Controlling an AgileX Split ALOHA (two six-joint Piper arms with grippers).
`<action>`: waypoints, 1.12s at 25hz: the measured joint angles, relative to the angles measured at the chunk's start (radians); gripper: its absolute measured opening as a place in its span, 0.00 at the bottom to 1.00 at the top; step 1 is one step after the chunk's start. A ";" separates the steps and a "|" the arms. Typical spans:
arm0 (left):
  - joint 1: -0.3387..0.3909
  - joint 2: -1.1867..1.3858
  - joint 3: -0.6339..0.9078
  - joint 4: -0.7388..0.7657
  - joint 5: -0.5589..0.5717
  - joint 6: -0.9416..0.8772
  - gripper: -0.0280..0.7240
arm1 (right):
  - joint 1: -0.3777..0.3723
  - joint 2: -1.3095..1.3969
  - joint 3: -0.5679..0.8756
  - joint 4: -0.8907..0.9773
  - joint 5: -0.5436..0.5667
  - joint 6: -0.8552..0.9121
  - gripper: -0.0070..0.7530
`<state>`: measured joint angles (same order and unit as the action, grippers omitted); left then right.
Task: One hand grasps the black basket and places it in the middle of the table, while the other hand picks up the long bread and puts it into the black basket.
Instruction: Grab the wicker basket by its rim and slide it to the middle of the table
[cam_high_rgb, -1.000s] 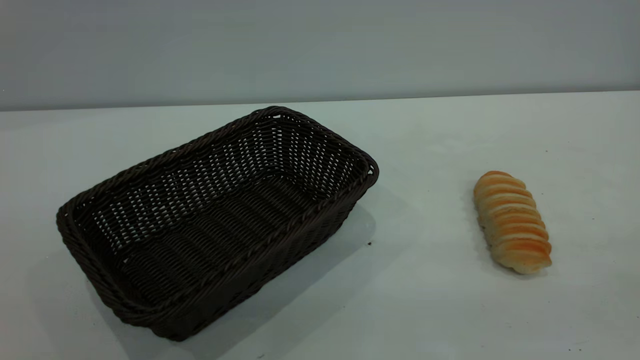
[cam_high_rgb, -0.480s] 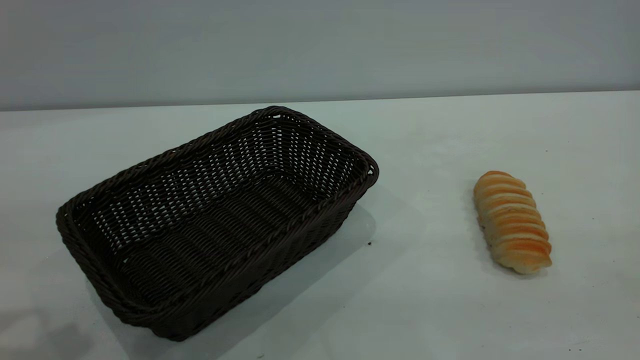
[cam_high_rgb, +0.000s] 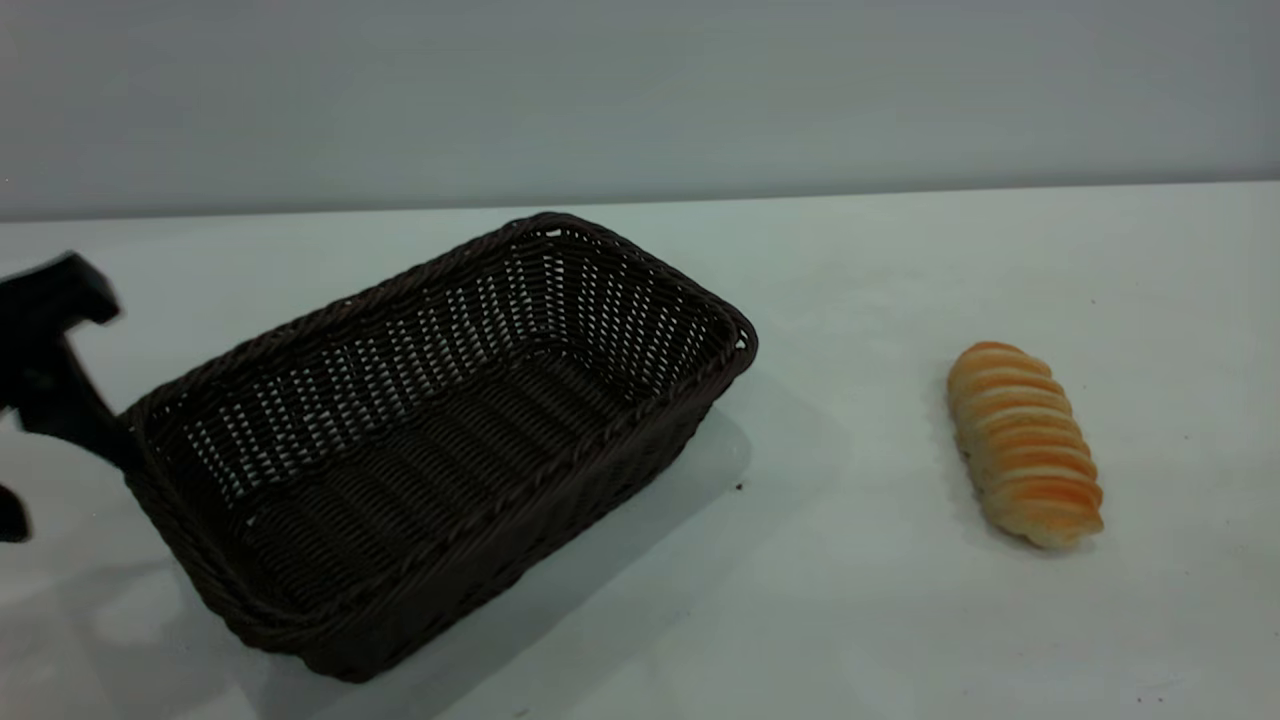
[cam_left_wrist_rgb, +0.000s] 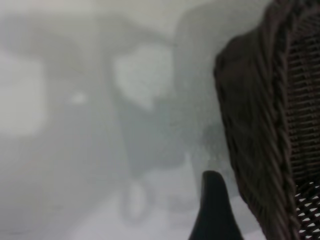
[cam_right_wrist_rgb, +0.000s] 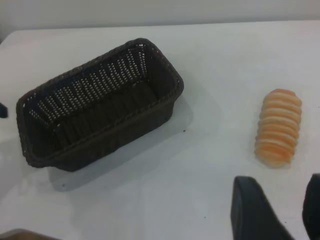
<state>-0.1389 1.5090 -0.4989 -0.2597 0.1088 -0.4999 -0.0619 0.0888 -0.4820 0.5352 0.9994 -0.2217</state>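
Observation:
The black basket (cam_high_rgb: 430, 440) stands empty on the white table (cam_high_rgb: 850, 620), left of the middle. It also shows in the right wrist view (cam_right_wrist_rgb: 100, 115). The long bread (cam_high_rgb: 1022, 442) lies alone at the right, and the right wrist view shows it too (cam_right_wrist_rgb: 278, 127). My left gripper (cam_high_rgb: 60, 480) is open at the basket's left short end, just outside the rim. In the left wrist view one of its fingers (cam_left_wrist_rgb: 212, 210) is beside the braided rim (cam_left_wrist_rgb: 260, 125); the other is out of view. My right gripper (cam_right_wrist_rgb: 281, 192) is part open above the table, short of the bread.
A grey wall (cam_high_rgb: 640, 100) runs behind the table's far edge. A few tiny dark specks (cam_high_rgb: 739, 487) lie on the tabletop between basket and bread.
My left gripper has come into the exterior view from the left and reached the basket's left end. The basket and the bread have not moved.

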 joint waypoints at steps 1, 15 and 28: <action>-0.015 0.015 -0.001 -0.001 -0.014 -0.011 0.82 | 0.000 0.000 0.000 0.000 0.002 0.000 0.32; -0.050 0.150 -0.007 -0.006 -0.152 -0.081 0.82 | 0.000 0.000 0.010 0.000 0.017 -0.001 0.32; -0.139 0.367 -0.108 -0.006 -0.230 -0.106 0.82 | 0.000 0.000 0.010 0.001 0.018 -0.003 0.32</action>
<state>-0.2775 1.8757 -0.6070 -0.2661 -0.1212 -0.6054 -0.0619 0.0888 -0.4715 0.5362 1.0169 -0.2245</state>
